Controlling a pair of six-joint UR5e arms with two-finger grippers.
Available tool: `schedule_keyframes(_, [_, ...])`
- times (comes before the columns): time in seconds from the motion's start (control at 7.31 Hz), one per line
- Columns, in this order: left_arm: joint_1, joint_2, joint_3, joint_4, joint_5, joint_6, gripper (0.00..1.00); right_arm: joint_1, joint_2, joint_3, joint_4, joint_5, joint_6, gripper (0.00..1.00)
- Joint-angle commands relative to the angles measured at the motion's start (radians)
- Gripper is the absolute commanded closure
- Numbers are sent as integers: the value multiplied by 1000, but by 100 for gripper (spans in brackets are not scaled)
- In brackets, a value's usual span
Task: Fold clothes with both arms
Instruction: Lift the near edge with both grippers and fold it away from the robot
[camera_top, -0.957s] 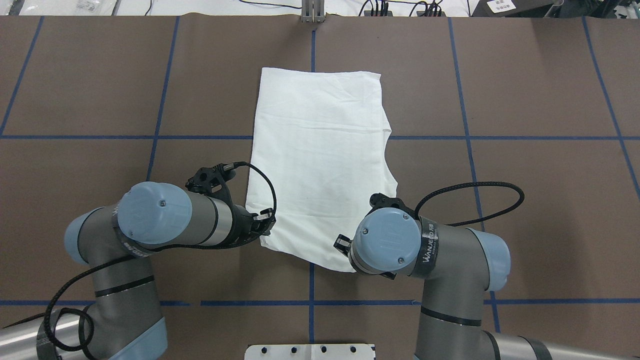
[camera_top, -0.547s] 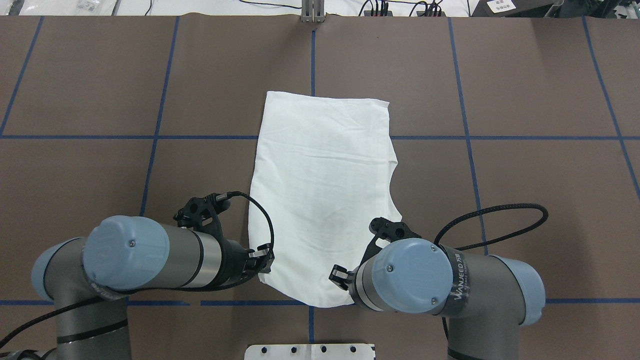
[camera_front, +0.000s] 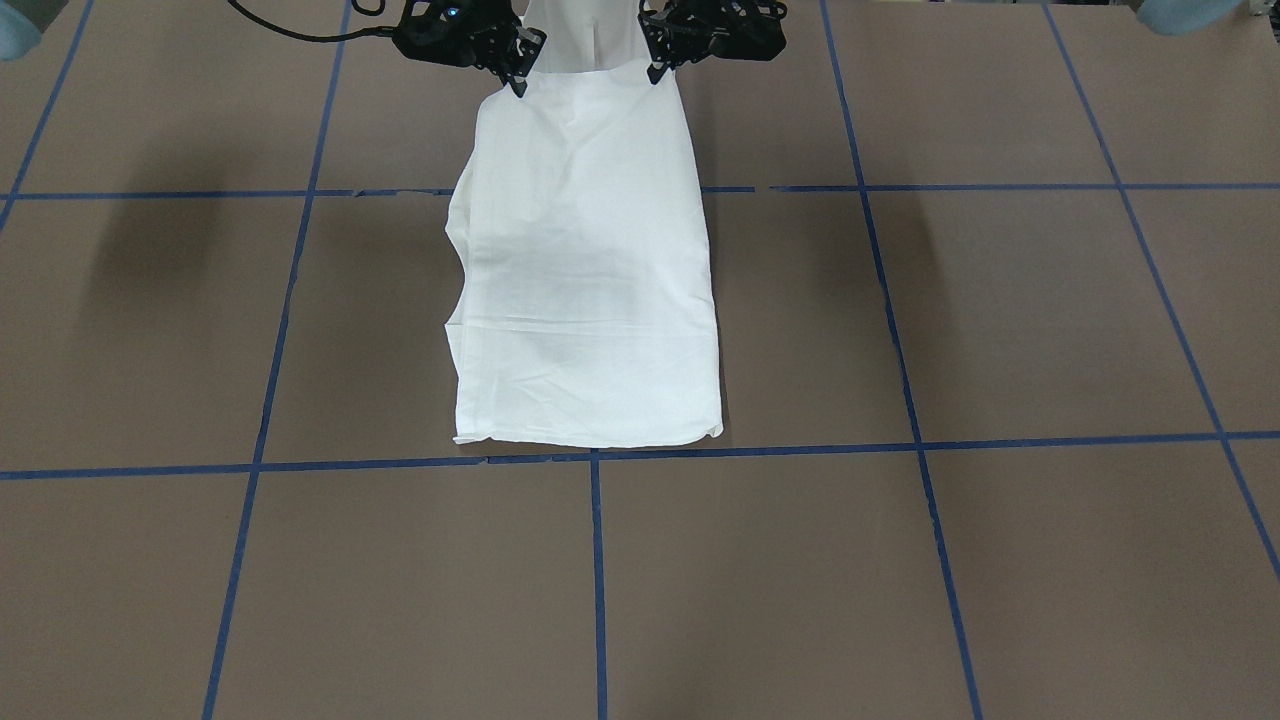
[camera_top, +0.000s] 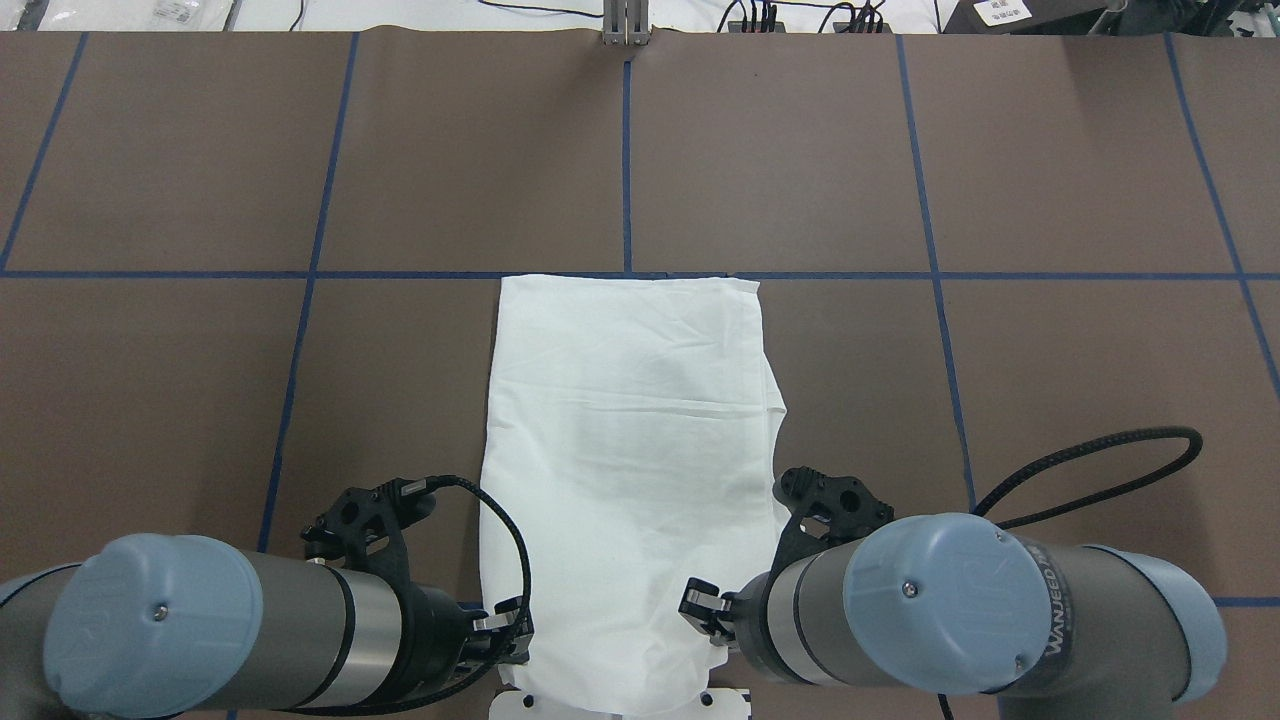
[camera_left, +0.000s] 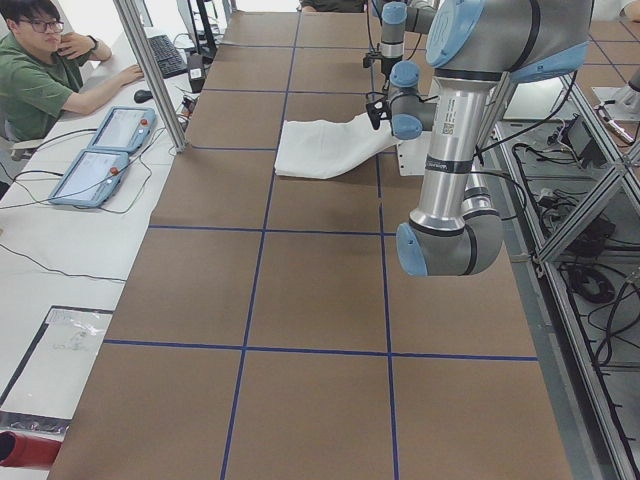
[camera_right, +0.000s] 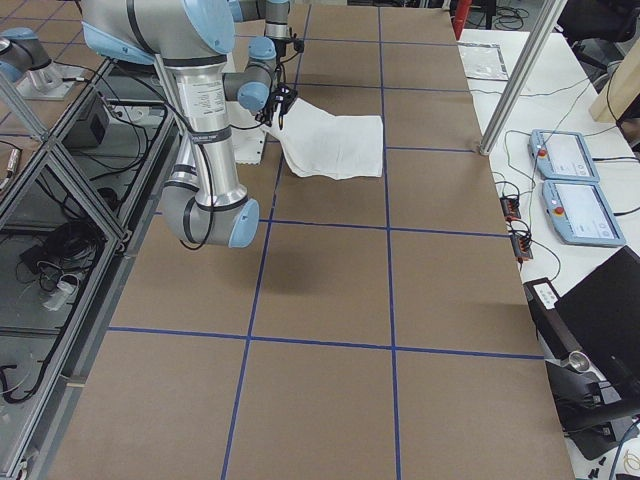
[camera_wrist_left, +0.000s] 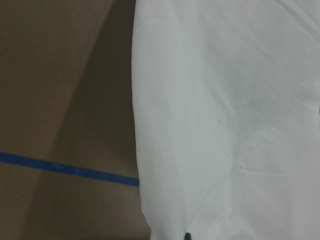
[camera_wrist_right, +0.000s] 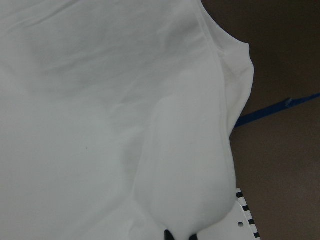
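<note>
The white T-shirt (camera_top: 630, 450) lies folded into a long strip on the brown table, its far edge at the blue tape line. No text, collar or label shows. It also shows in the front view (camera_front: 585, 300) and both wrist views (camera_wrist_left: 225, 125) (camera_wrist_right: 100, 125). My left gripper (camera_top: 510, 640) is shut on the shirt's near left corner. My right gripper (camera_top: 705, 605) is shut on its near right corner. In the front view the left gripper (camera_front: 655, 70) and the right gripper (camera_front: 518, 85) hold the near edge lifted, and the cloth slopes down to the table.
The white pedestal base (camera_top: 515, 705) sits under the shirt's near edge. A metal post (camera_top: 625, 25) stands at the table's far edge. An operator (camera_left: 40, 70) sits by two control tablets (camera_left: 105, 150) beside the table.
Both arms have drawn back toward the robot's base and dragged the shirt with them. Its far edge has slid nearer, to the middle tape line. Both grippers stay shut on the corners.
</note>
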Motion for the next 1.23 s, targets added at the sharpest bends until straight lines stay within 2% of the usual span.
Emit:
schedule_keyframes(0.0, [-144,-16,3,5,-27,93,100,120,36,-50,6,-4,-30,100])
schedule_keyframes(0.14, [-262,-35,59,2,-132,135,100,183,80,-79,5,4,-96,100])
schedule_keyframes(0.27, [-330,-96,135,-2,-170,140,100,248,103,-108,3,19,-101,100])
schedule_keyframes(0.41, [-355,-142,224,-15,-168,143,100,317,136,-168,3,60,-102,100])
schedule_keyframes(0.96, [-455,-205,387,-137,-168,143,100,415,234,-361,3,88,-98,100])
schedule_keyframes(1.09, [-466,-236,438,-166,-168,143,100,443,281,-421,3,129,-98,100])
